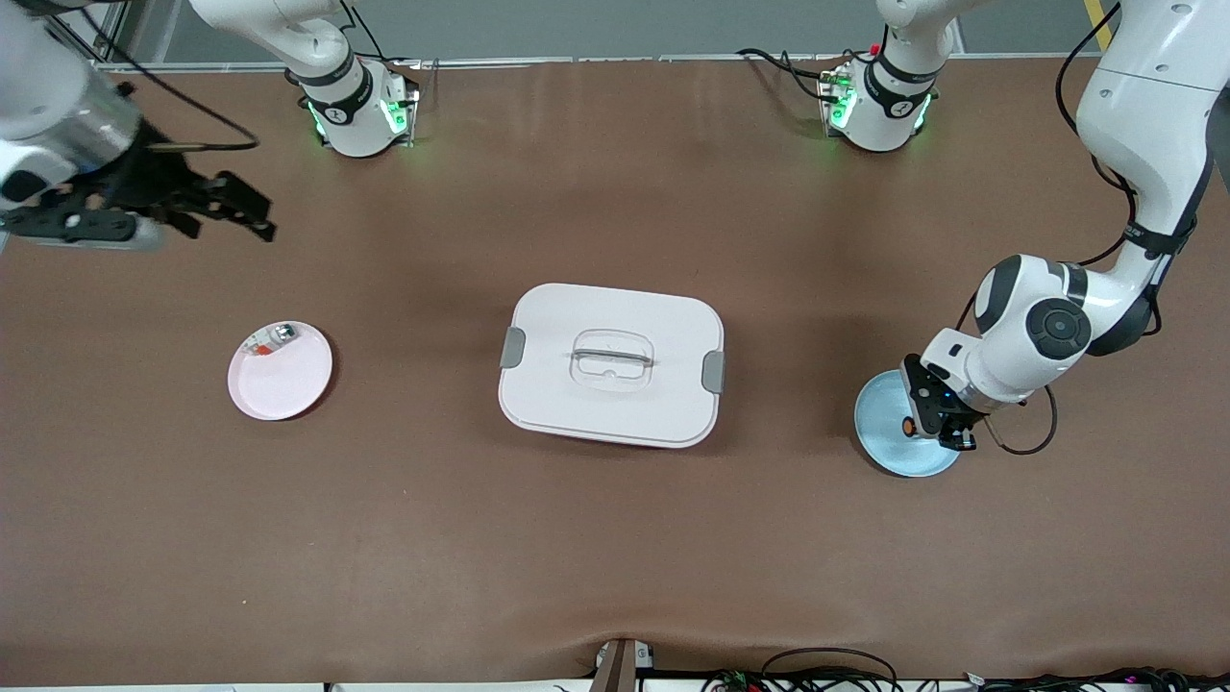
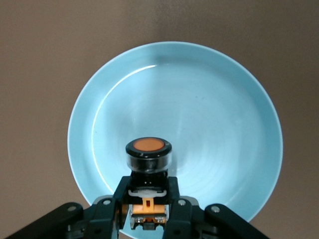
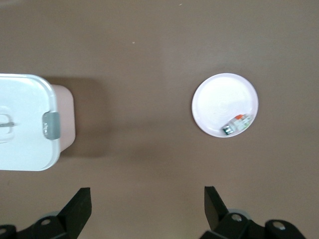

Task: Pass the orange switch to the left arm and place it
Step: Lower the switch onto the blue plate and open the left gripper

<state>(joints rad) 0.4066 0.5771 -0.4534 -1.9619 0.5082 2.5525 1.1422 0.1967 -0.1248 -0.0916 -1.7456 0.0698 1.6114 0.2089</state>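
The orange switch (image 1: 906, 424), black with an orange cap, is at the light-blue plate (image 1: 879, 432) at the left arm's end of the table. My left gripper (image 1: 934, 425) is low over that plate and shut on the switch. In the left wrist view its fingers (image 2: 117, 199) clamp the switch (image 2: 148, 154) body from both sides over the plate (image 2: 199, 109). I cannot tell whether the switch touches the plate. The white box (image 1: 611, 363) stands shut at mid-table. My right gripper (image 1: 240, 213) moves open and empty, high over the right arm's end.
A pink plate (image 1: 280, 371) holding a small silver-and-red piece (image 1: 272, 339) lies toward the right arm's end. The right wrist view shows this plate (image 3: 219, 97), the piece (image 3: 236, 124) and the box's end (image 3: 27, 122) below my open right gripper (image 3: 147, 209).
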